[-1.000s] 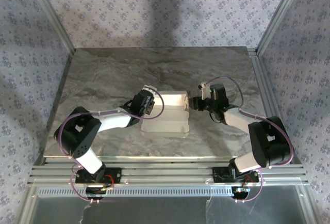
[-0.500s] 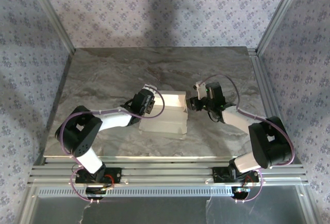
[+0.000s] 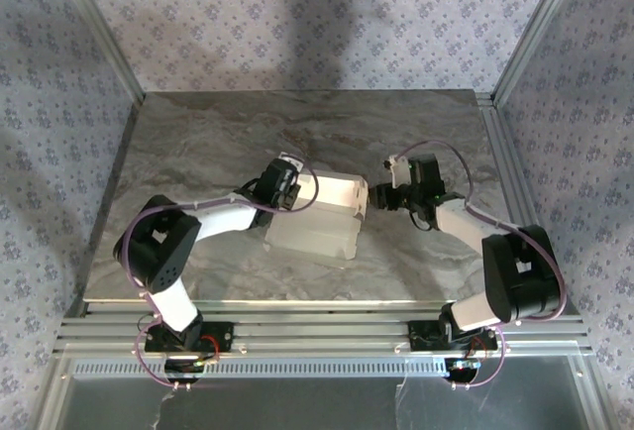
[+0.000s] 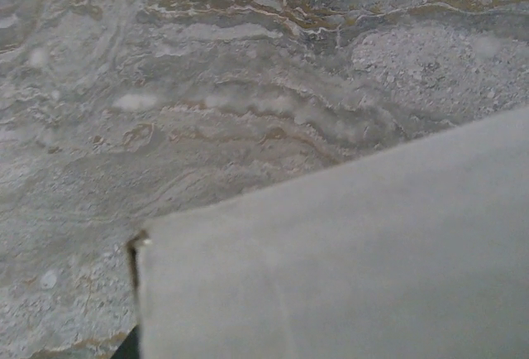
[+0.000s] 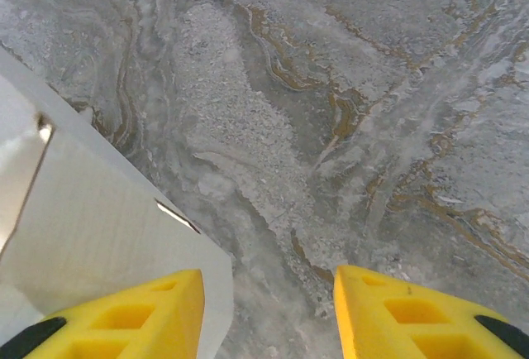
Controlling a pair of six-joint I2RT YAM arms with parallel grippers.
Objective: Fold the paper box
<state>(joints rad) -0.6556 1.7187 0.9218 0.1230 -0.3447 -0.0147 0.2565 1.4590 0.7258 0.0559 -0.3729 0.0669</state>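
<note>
The paper box (image 3: pixel 317 222) is a white, partly folded card shape lying at the middle of the marble table (image 3: pixel 218 133). My left gripper (image 3: pixel 294 190) sits at the box's upper left corner. In the left wrist view a pale panel of the box (image 4: pixel 347 260) runs right up to the camera and hides the fingers; the gripper is shut on that panel. My right gripper (image 3: pixel 379 196) is at the box's right edge. Its yellow fingers (image 5: pixel 132 318) stand open (image 5: pixel 266 293), the left one over a slotted flap (image 5: pixel 91 218), with bare table between them.
Aluminium rails (image 3: pixel 317 336) run along the near edge of the table, in front of both arm bases. Patterned walls close in the back and both sides. Bare marble lies behind the box and to its left and right.
The left gripper has moved slightly toward the back wall, and the box has turned and shifted with it. The right gripper came in toward the box, then drew back a little to the right.
</note>
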